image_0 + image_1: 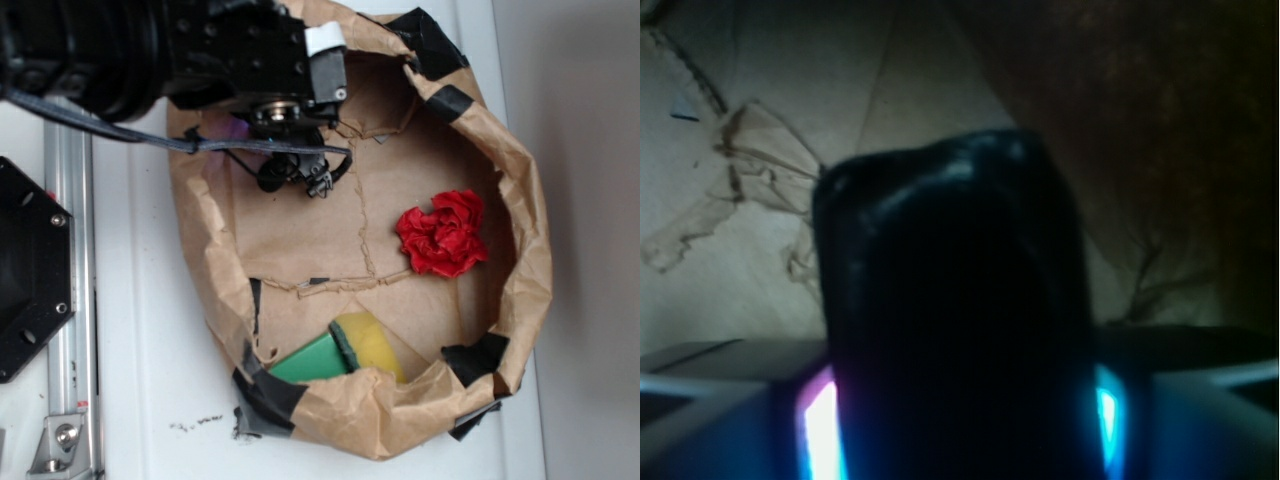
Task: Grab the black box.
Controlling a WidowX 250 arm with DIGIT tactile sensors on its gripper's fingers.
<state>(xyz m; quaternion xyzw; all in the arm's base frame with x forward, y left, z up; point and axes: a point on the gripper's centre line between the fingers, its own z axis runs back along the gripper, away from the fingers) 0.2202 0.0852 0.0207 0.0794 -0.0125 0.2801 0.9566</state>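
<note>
The gripper (960, 440) clamps the black box (955, 300) by its side faces; apparently rigid, glossy, slip-prone.

One black box (955, 300) was counted, seen close up in the wrist view. One gripper (290, 175) was counted in the exterior view. One red paper flower (443, 234), one green block (312, 359) and one yellow sponge (372, 345) were counted inside one brown paper enclosure (520, 180). About six black tape patches (428, 38) were counted along its rim; an exact number could not be told.
</note>
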